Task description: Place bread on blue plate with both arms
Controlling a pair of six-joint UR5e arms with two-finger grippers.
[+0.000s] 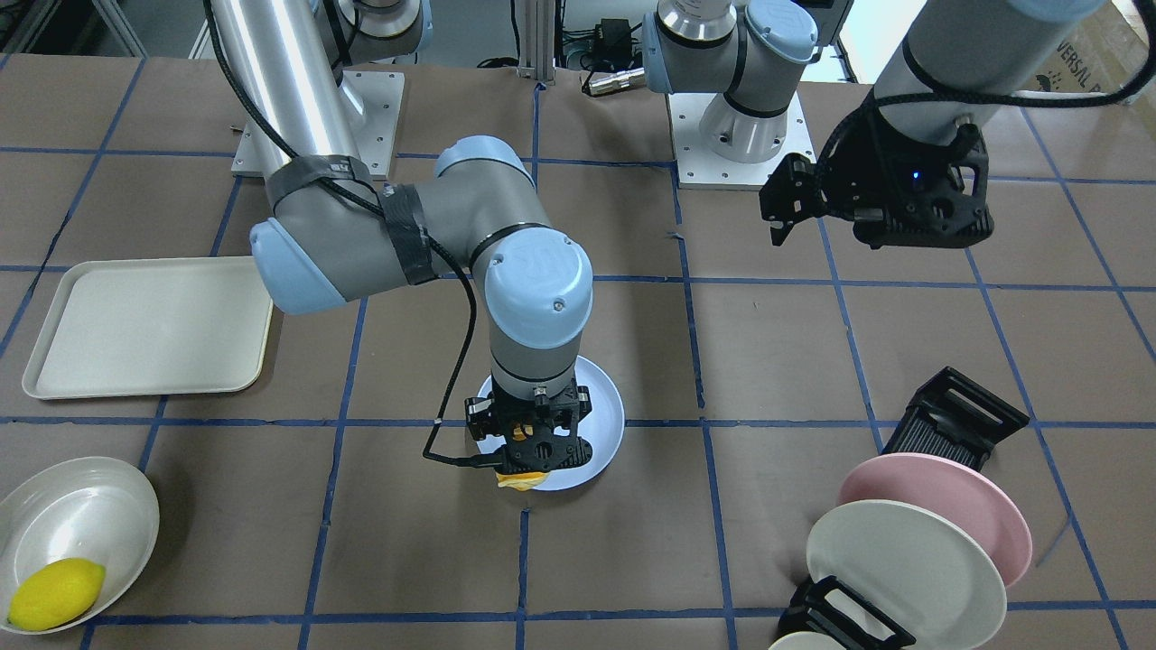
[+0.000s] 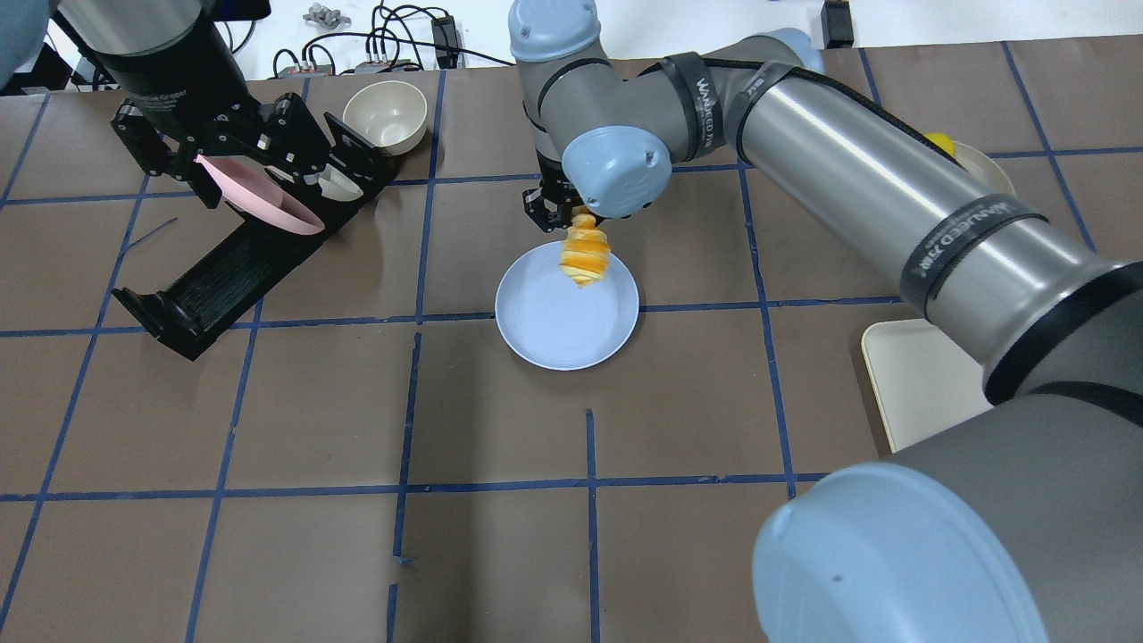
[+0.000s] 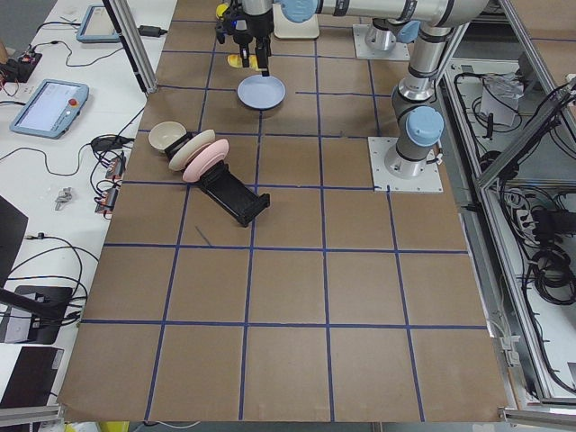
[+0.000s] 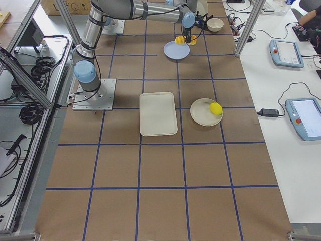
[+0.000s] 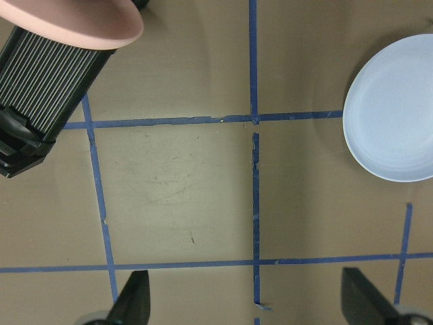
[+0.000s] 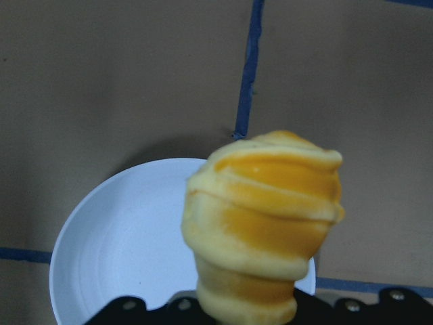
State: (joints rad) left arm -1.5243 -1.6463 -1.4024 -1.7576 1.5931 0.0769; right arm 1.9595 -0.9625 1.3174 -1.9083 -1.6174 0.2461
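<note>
My right gripper is shut on the bread, a ridged cream loaf with orange stripes, and holds it end-down. The bread hangs over the far rim of the round pale blue plate at mid-table. In the right wrist view the bread fills the centre, with the plate below it. My left gripper is open and empty, its fingertips wide apart. It hovers above the table beside the plate rack, well clear of the blue plate.
A black rack holds a pink plate and a cream-white plate. A cream bowl stands beyond it. A cream tray and a bowl with a yellow lemon lie on my right side.
</note>
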